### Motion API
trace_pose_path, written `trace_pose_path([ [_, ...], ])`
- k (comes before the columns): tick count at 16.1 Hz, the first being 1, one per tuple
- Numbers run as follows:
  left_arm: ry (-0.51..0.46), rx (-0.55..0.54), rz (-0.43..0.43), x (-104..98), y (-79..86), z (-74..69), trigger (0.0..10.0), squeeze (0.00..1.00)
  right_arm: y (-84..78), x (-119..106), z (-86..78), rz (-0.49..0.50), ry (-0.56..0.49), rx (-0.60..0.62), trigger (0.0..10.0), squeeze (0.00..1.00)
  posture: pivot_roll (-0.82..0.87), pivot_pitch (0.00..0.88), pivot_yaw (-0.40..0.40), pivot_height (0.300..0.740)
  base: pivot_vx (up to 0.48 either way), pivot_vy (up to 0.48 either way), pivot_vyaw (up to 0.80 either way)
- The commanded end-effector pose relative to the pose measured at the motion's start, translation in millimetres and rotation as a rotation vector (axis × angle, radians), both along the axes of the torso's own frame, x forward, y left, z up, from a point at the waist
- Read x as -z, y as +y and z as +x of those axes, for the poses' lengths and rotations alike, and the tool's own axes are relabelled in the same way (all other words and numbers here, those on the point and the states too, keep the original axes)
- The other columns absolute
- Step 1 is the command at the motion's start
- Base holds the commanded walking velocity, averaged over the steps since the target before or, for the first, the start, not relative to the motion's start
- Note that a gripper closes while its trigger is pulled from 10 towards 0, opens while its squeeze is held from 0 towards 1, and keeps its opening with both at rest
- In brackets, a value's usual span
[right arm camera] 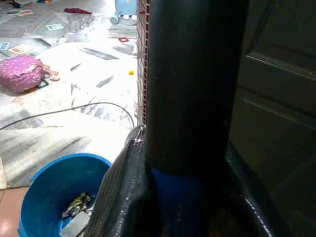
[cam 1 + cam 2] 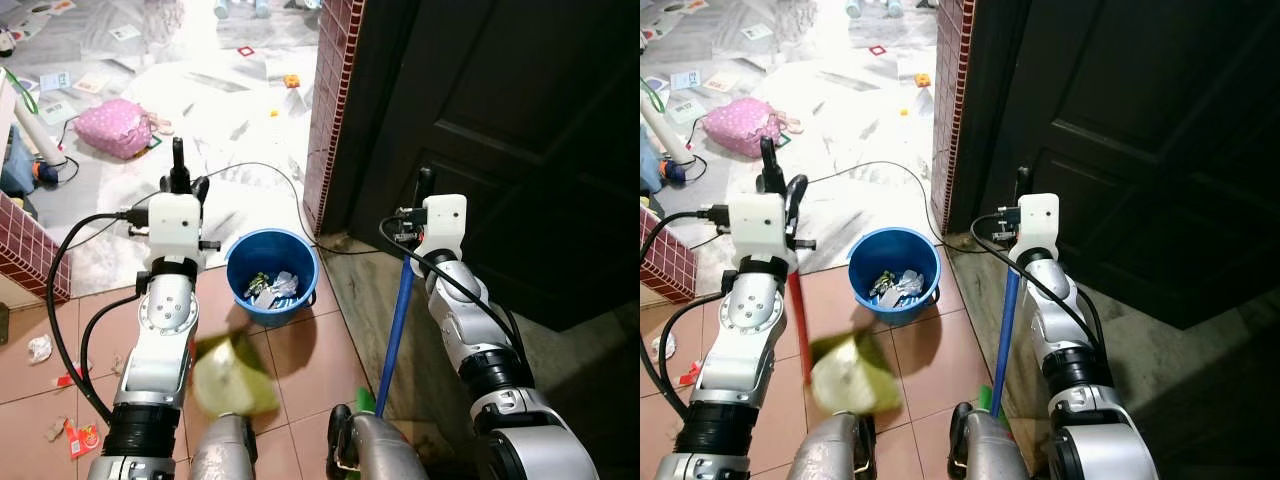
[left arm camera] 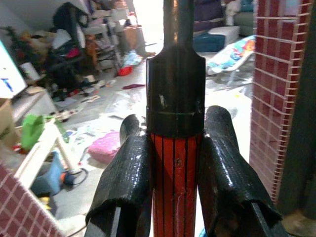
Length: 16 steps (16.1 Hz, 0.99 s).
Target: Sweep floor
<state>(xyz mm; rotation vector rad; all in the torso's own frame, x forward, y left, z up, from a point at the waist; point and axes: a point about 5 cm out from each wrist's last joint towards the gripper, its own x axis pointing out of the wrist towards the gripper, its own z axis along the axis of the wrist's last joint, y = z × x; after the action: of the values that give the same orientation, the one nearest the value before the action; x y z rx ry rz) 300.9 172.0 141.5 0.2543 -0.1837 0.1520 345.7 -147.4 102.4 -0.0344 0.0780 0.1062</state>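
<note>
A: Your grippers?
B: Left gripper (image 3: 175, 168) clamps the red dustpan handle (image 3: 175, 187); right gripper (image 1: 185, 182) clamps the blue broom handle (image 2: 398, 320).
A: Bin?
B: Blue bucket (image 2: 271, 272) sits between your arms, trash inside.

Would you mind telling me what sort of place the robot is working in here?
Most likely a lived-in home, at a doorway into a cluttered room. A dark panelled door stands beside a brick-tiled wall edge, a blue bucket holds rubbish on the terracotta floor tiles, and a pink bag lies among scattered papers.
</note>
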Motion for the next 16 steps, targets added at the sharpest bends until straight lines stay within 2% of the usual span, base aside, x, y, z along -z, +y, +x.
trace_pose_path([
  [1,-0.024,-0.027,0.023,-4.2,2.9,-0.4,10.0,0.00,-1.9,-13.8,3.8,-0.031,-0.065,-0.011,10.0,0.00,0.00,0.155,-0.085,0.740,0.000,0.000,0.00],
  [4,-0.013,0.001,-0.038,-1.4,-5.0,-0.1,10.0,0.00,2.8,-16.1,3.1,-0.045,-0.085,-0.050,10.0,0.00,0.00,0.151,-0.087,0.740,0.000,0.000,0.22],
  [12,-0.013,0.036,-0.052,-4.2,-15.4,-0.7,10.0,0.00,5.2,-17.0,3.4,-0.049,-0.090,-0.070,10.0,0.00,-0.01,0.151,-0.081,0.740,0.000,0.261,0.79],
  [16,-0.011,0.062,-0.057,-6.3,-19.5,0.3,10.0,0.00,5.6,-16.9,2.9,-0.032,-0.092,-0.060,10.0,0.00,0.00,0.156,-0.073,0.740,0.000,0.066,0.78],
])
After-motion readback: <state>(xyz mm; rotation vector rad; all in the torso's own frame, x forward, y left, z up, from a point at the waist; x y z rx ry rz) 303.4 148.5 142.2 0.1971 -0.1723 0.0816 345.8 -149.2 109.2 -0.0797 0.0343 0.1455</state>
